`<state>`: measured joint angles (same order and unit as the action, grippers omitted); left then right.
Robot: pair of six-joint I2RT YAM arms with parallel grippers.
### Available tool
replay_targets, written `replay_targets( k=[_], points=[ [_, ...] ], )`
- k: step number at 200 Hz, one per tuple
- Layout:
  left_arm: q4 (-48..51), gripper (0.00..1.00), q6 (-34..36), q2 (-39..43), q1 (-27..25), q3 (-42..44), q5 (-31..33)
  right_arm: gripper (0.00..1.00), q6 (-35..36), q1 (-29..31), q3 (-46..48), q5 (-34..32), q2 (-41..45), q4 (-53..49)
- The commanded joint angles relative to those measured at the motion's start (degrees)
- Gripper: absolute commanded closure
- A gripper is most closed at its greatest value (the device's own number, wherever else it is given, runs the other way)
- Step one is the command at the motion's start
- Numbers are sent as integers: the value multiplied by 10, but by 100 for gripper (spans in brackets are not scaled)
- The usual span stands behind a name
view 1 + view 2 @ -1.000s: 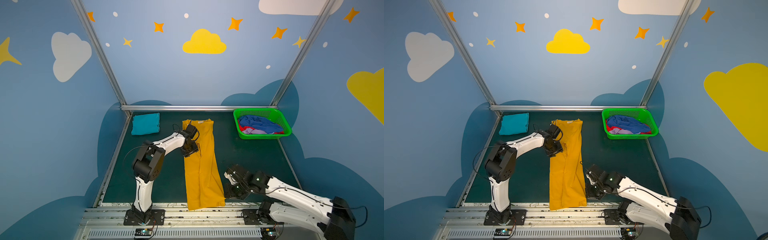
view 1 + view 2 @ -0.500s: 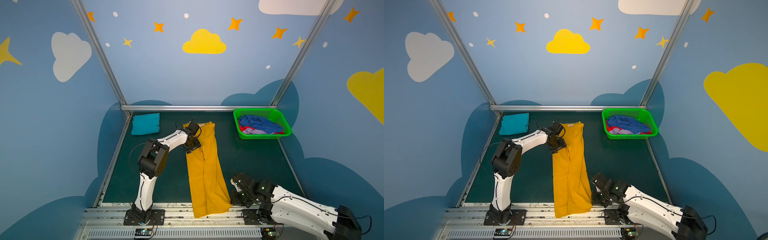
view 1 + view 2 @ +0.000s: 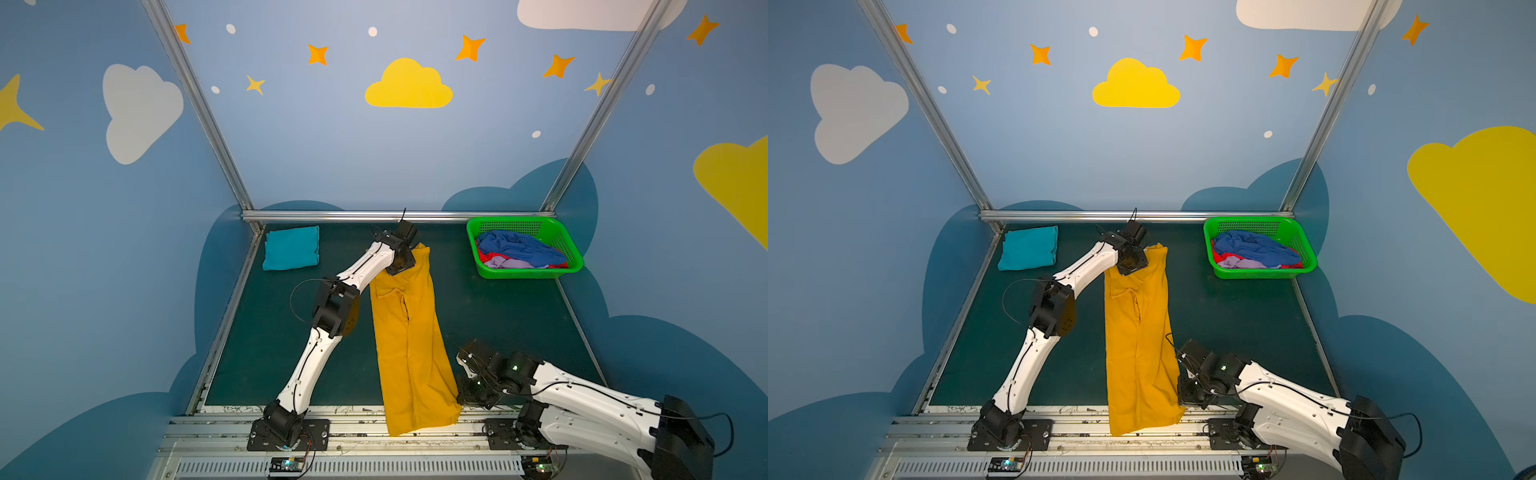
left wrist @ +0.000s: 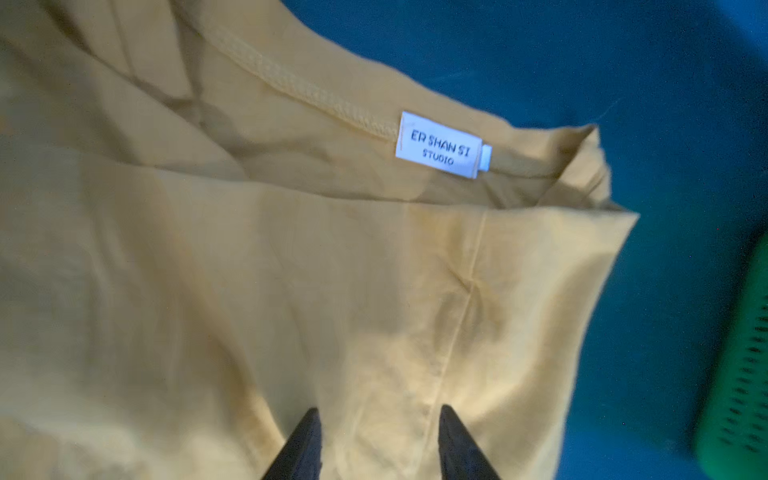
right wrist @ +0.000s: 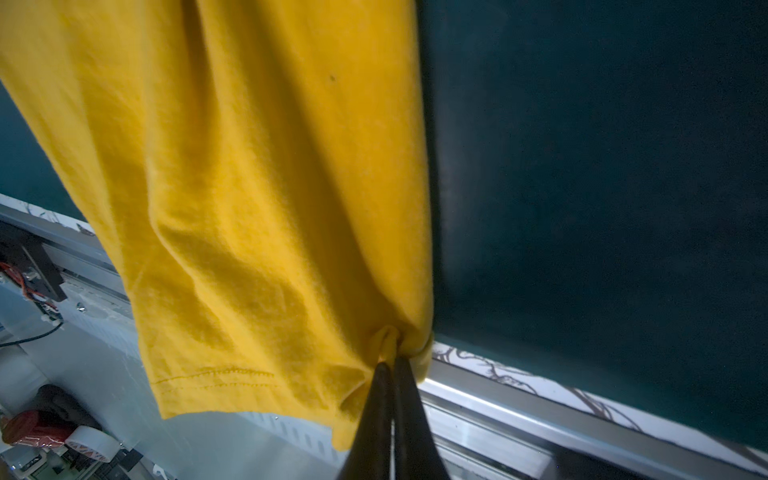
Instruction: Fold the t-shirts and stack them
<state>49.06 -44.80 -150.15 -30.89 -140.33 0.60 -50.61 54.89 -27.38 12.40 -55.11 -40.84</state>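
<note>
A mustard-yellow t-shirt [image 3: 409,345] [image 3: 1138,345], folded into a long strip, runs from the far middle of the mat to the front, where its hem hangs over the rail. My left gripper [image 3: 401,264] [image 3: 1131,264] hovers at the collar end. In the left wrist view its jaws [image 4: 379,411] stand apart over the cloth [image 4: 291,291], near the white neck label [image 4: 438,144]. My right gripper [image 3: 461,397] [image 5: 390,361] is shut on the hem's right corner [image 5: 249,166]. A folded teal t-shirt [image 3: 291,248] [image 3: 1028,248] lies at the far left.
A green basket [image 3: 528,274] [image 3: 1258,272] at the far right holds crumpled blue [image 3: 515,249], red and lavender [image 3: 505,262] t-shirts. Metal rails border the dark green mat at the back, left and front. Blue walls close in on three sides.
My left gripper has moved farther back and right along the shirt to the collar. My right gripper has drawn the hem corner toward the front rail, so the strip now lies slanted.
</note>
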Motion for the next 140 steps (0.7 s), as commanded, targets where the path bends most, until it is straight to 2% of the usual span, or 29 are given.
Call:
replay_targets(
  k=[1,45,84,117,140],
  points=[
    [65,66,6,-43,0,-55,11,100,-2,-2,-27,-36,4,1],
    [41,72,-18,-76,40,-68,-13,100,33,-18,-40,-101,39,29],
    [-10,72,-36,-101,102,-90,-57,100,66,-73,-58,-53,-22,72],
    [-30,72,-57,-149,151,-172,-80,100,84,-101,-73,-11,-95,115],
    [-82,72,-83,-157,183,-172,-100,100,104,-120,-94,23,-155,121]
  ],
)
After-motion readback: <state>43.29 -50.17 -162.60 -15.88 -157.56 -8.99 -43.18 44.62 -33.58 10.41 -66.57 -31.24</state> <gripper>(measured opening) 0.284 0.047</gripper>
